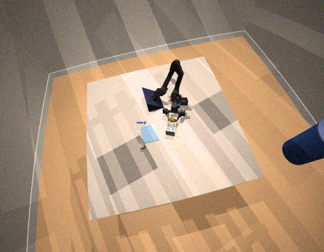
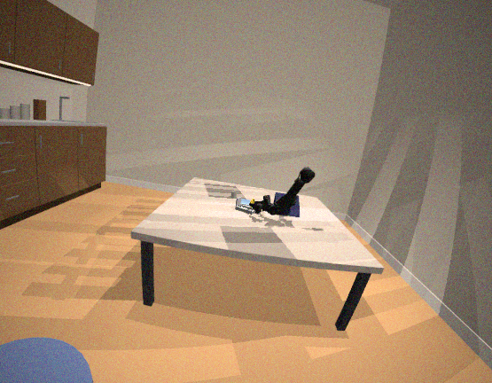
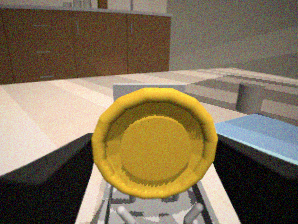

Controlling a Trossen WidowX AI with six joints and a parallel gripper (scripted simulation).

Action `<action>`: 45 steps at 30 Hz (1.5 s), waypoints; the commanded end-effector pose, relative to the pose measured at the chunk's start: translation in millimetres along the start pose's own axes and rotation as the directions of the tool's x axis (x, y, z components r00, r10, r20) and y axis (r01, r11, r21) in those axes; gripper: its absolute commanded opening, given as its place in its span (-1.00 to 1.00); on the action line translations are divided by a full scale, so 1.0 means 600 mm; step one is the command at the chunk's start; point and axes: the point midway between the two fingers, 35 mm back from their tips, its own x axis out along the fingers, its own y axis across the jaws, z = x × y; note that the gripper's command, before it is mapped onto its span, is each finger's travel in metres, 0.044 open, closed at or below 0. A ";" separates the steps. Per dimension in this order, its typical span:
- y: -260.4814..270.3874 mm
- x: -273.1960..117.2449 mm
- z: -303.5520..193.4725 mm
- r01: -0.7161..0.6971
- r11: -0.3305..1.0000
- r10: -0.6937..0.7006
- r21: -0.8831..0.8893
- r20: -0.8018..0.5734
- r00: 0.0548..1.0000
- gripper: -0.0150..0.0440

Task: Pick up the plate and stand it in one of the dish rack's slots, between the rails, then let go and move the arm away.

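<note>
one yellow plate point(image 3: 156, 143) upright in claw point(image 3: 155, 150) over dish rack point(image 3: 210, 197)

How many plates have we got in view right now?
1. The yellow plate is clamped upright in the gripper, over the dish rack. None visible elsewhere; small items could be hidden.

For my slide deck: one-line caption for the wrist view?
Pincer holds the yellow plate upright above the dish rack.
</note>
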 end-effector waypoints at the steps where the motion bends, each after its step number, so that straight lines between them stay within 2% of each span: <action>1: -0.004 0.011 0.000 0.004 1.000 -0.004 -0.006 0.001 1.000 -0.49; 9: -0.006 0.011 -0.035 0.002 1.000 -0.002 0.000 0.001 1.000 -0.49; 22: -0.008 0.011 -0.028 0.004 1.000 -0.004 -0.011 -0.008 1.000 -0.49; 37: -0.007 0.011 -0.029 0.003 1.000 -0.003 -0.006 -0.006 1.000 0.84; 45: -0.007 0.011 -0.027 0.004 1.000 -0.004 -0.006 -0.006 1.000 0.86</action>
